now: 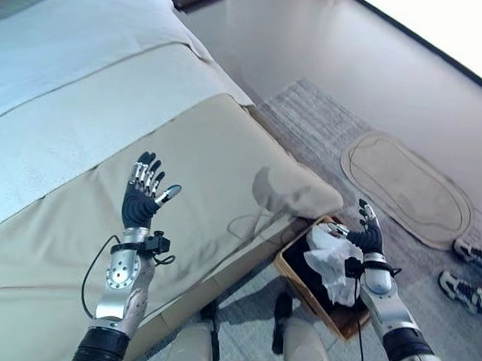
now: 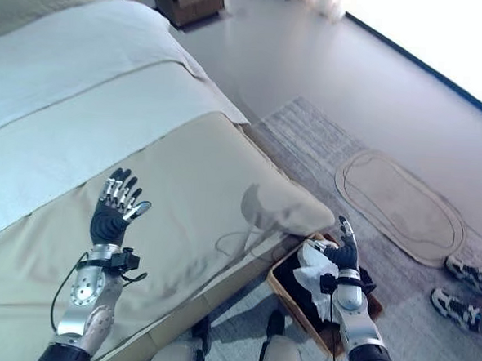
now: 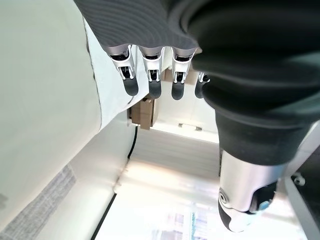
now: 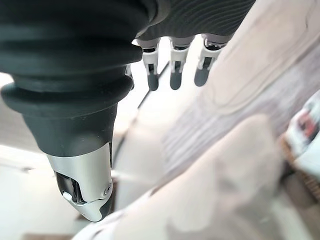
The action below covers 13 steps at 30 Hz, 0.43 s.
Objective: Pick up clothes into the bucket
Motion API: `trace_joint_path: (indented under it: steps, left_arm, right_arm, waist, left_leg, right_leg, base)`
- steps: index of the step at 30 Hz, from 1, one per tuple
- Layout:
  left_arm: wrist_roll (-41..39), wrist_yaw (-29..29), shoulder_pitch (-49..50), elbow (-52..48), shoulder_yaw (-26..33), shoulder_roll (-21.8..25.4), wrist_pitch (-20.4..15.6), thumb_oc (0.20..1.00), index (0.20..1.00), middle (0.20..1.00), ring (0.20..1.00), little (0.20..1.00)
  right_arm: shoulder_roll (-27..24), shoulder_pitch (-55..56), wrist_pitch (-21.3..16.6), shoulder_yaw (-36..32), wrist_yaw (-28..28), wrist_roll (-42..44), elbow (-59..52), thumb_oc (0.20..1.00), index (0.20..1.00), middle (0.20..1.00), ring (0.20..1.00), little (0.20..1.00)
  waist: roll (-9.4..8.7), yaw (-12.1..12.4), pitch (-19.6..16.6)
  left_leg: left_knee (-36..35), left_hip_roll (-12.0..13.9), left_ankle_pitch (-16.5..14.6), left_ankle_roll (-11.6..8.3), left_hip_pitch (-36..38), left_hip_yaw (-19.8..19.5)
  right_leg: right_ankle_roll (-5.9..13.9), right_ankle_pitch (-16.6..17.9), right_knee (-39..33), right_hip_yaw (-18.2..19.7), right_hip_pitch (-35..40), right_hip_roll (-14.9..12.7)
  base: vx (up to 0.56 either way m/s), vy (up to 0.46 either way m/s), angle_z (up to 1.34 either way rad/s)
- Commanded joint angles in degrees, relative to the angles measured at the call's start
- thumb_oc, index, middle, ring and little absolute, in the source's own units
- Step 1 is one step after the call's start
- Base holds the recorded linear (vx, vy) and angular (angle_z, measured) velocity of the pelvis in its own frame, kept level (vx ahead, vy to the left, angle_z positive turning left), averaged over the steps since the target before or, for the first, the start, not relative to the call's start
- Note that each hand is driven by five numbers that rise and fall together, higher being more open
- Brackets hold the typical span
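the left hand [image 1: 144,193] hangs over the beige bed cover [image 1: 226,163] with its fingers spread straight and nothing in it. the right hand [image 1: 369,235] is raised above the basket [image 1: 293,270] on the floor beside the bed, fingers loose and empty. white clothes [image 1: 332,256] lie in the basket on top of dark cloth.

no readable text, labels, numbers or signs anywhere

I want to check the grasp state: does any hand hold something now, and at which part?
Nothing is held. The left hand is open above the bed; the right hand is open over the white cloth lying in the basket.
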Motion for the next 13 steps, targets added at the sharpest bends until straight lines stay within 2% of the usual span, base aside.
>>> trace_joint_path:
  steps: [1,7,13]
  left_arm:
    - [2.3,-2.9,0.0,-0.1,0.1,0.4,-0.5,1.000,1.000,1.000,1.000,1.000]
    - [3.6,-3.4,1.8,2.4,-0.7,-0.7,0.5,1.000,1.000,1.000,1.000,1.000]
    - [4.9,-3.8,3.9,4.1,-1.4,-1.4,1.4,1.000,1.000,1.000,1.000,1.000]
  right_arm:
    - [0.9,1.3,-3.6,1.9,5.8,7.4,-5.9,1.000,1.000,1.000,1.000,1.000]
    - [2.9,4.2,-2.5,6.5,9.7,9.2,-6.3,1.000,1.000,1.000,1.000,1.000]
    - [4.2,6.4,-1.5,8.7,10.0,7.7,-3.7,1.000,1.000,1.000,1.000,1.000]
  waist:
    - [-1.96,0.2,-2.3]
    - [-2.64,1.6,-4.8]
    - [-2.69,2.8,-5.6]
  left_leg:
    - [-2.4,1.8,-0.5,-1.77,2.6,-0.3]
    - [-2.5,1.7,-1.0,-1.64,5.0,-0.8]
    - [-2.3,1.5,-1.5,-1.49,6.3,-1.1]
  right_leg:
    - [3.98,6.2,-2.8,-1.7,0.2,-3.2]
    - [3.88,5.9,-4.5,-2.4,3.7,-2.7]
    - [3.70,5.5,-5.2,-2.9,5.9,-2.6]
  base:
    - [0.04,0.015,0.18]
    - [0.03,0.012,0.15]
    - [0.01,0.005,0.03]
